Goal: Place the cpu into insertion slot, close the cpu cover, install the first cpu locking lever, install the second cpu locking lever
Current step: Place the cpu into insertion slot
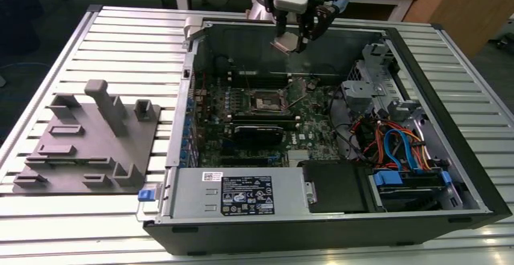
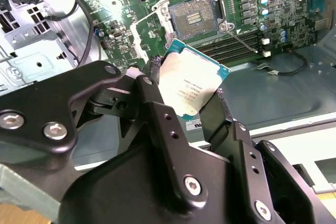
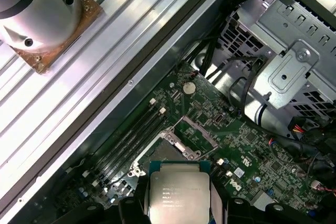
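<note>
My tool pinches the cpu by two opposite edges, its metal top tilted, high above the open computer case. Beyond it, the insertion slot lies uncovered and well apart. In the exterior view, it sits at about seven o'clock from the tool.

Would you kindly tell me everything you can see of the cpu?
The cpu is a flat square chip with a dull silver metal top bearing print and a thin teal edge. The gripper holds it tilted, black fingers pressing opposite sides. It hangs above the green motherboard, apart from the open insertion slot, touching nothing else.
</note>
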Motion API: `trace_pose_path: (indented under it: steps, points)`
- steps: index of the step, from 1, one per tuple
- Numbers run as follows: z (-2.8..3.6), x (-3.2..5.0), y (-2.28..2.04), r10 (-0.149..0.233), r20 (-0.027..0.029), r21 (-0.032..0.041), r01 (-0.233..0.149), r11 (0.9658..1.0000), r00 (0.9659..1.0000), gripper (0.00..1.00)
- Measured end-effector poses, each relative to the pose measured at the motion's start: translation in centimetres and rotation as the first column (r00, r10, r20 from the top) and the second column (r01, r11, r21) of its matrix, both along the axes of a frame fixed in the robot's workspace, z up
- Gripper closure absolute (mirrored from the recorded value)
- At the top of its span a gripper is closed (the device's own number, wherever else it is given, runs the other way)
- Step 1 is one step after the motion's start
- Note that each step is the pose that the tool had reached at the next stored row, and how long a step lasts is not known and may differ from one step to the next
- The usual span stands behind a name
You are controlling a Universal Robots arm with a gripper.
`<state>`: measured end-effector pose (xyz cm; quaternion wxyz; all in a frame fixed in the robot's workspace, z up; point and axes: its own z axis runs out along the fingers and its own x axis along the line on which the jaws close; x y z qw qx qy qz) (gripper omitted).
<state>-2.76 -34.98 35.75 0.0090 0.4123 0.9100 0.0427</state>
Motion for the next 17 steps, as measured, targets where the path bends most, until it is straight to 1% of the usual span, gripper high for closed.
trace_pose_path:
  steps: [7,9,13,17]
  points:
    - [0.00,-0.02,0.00,-0.001,0.0000,0.0000,0.001,1.0000,1.0000,0.46]
    - [0.00,-0.02,0.00,-0.008,0.0000,0.0000,0.008,1.0000,1.0000,0.46]
    - [-0.01,-0.02,0.00,-0.035,0.0000,0.0000,0.035,0.9994,0.9994,0.46]
    - [-0.03,-0.02,0.00,-0.073,0.0000,0.0000,0.073,0.9974,0.9974,0.46]
